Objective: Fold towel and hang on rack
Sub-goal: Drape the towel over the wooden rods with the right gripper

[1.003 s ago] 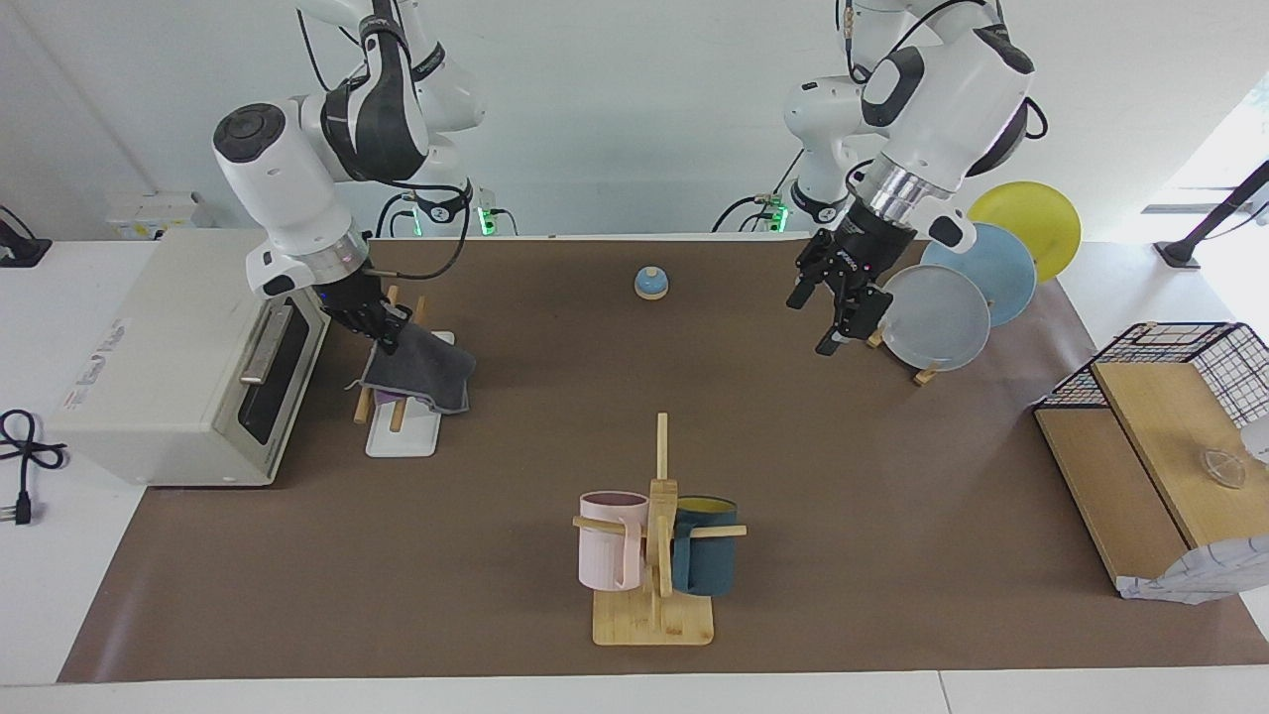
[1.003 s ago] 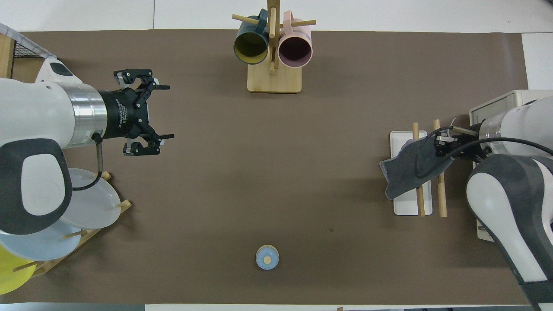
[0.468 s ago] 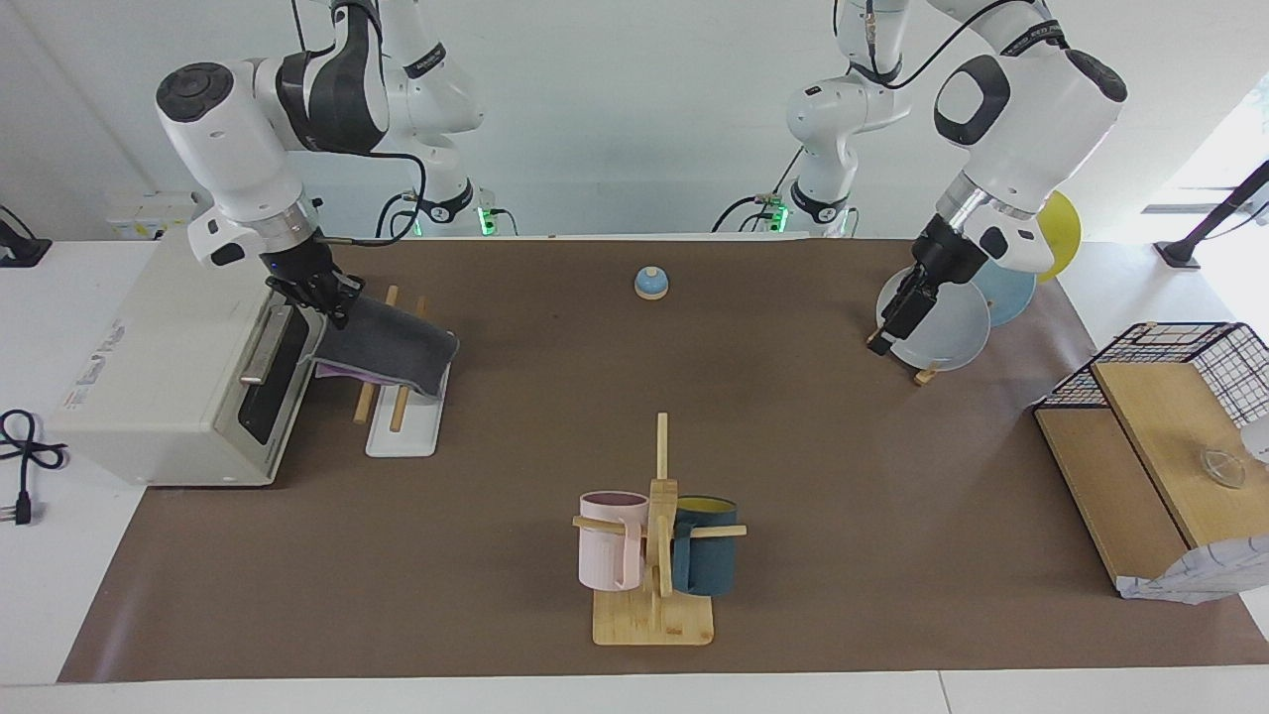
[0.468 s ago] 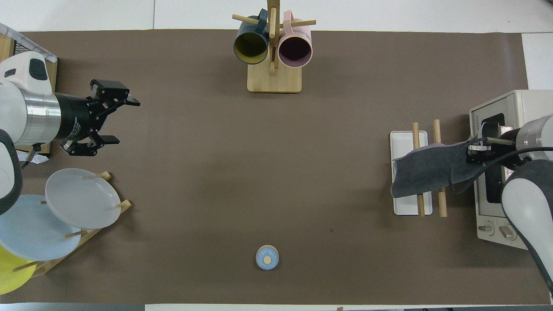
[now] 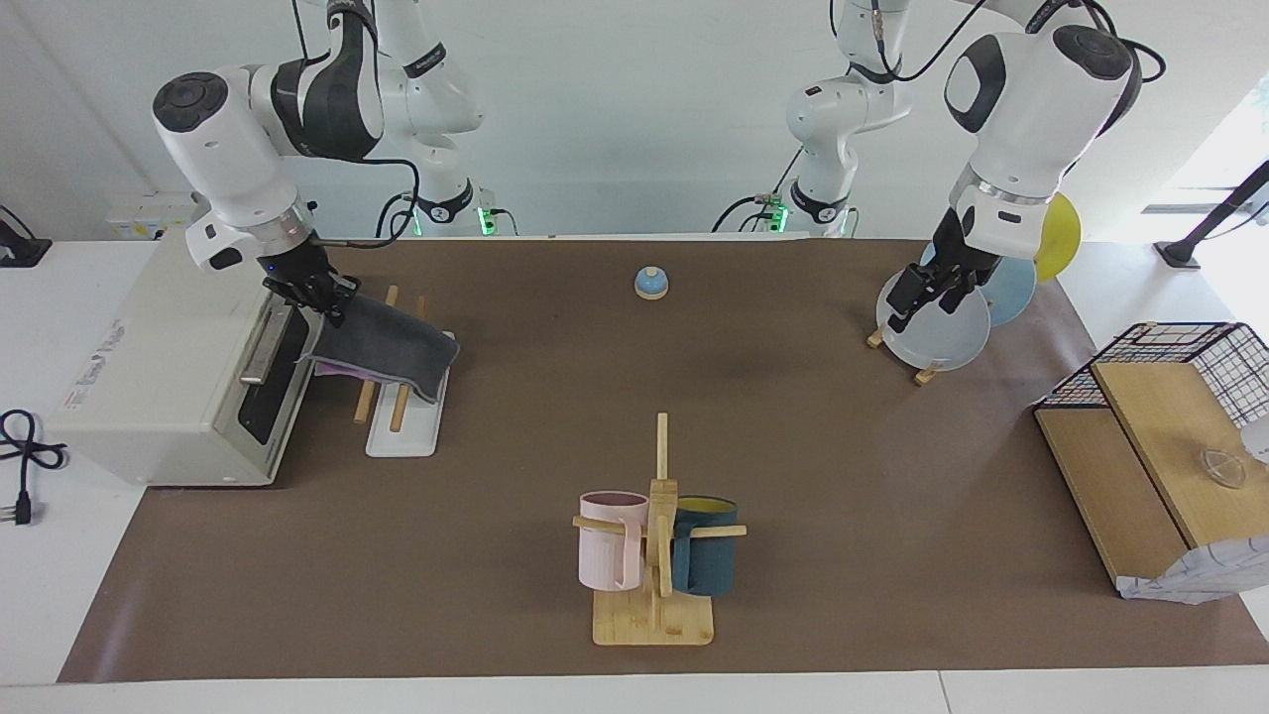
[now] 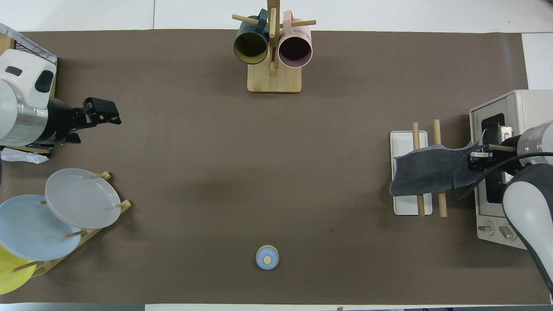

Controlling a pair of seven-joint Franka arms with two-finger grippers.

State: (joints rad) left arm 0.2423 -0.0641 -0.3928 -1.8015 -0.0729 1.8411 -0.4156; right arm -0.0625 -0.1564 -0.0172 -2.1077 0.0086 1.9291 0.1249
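Note:
The towel lies dark grey face up across both wooden rods of the rack. A bit of its purple face shows under the long edge facing the mug stand. Its free end sags over the rack's white base. My right gripper is shut on the towel's edge between the rack and the oven, holding that edge a little above the rods. My left gripper is open and holds nothing, raised beside the plate stand at the left arm's end of the table.
A white toaster oven stands right beside the rack. A wooden mug stand with a pink and a blue mug, a small blue bell, a plate stand and a wire basket with wooden boards are also on the brown mat.
My right gripper has drawn the towel's edge toward the oven, spreading the cloth over both rods. My left arm has pulled back toward its own end, beside the plates.

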